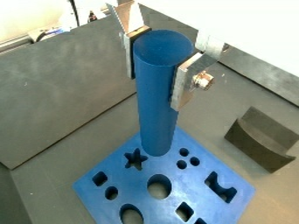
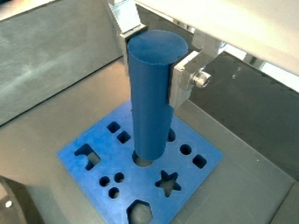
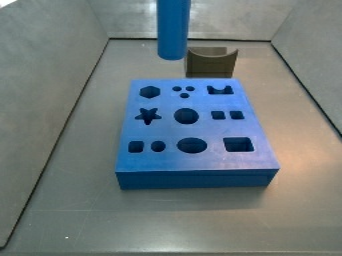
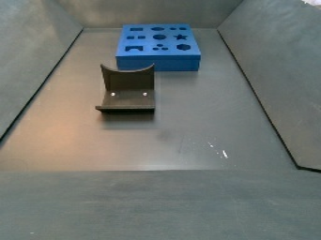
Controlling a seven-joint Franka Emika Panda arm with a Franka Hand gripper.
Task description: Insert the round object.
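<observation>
In a side view, the flat blue block [image 3: 194,135] is seen lying on the grey table [image 3: 80,200], its top face cut with shaped holes, among them a star, squares and a large round hole [image 3: 194,145] in the middle row. Beyond the block, at the far end of the table, a dark olive block [image 3: 210,60] with a curved notch is stood clear of it; in a side view from the opposite end, that piece [image 4: 127,90] is shown nearest and the flat blue block [image 4: 160,47] farthest. The round object [image 1: 160,87], a long bright blue cylinder, is held upright above the flat blue block, its lower end not yet entered in any hole; in a side view only its lower portion [image 3: 174,28] is visible, hanging over the far part of the scene. In both wrist views the tool [image 1: 158,54] is closed on the upper part of the round object, with the silver fingers [image 2: 184,77] pressed against opposite sides. The peg is judged to be rigid and light, with a smooth surface that may slip or tilt under side load. A grip near the top, as held, leaves the lower length free for entry. The large round hole lies under the peg.
</observation>
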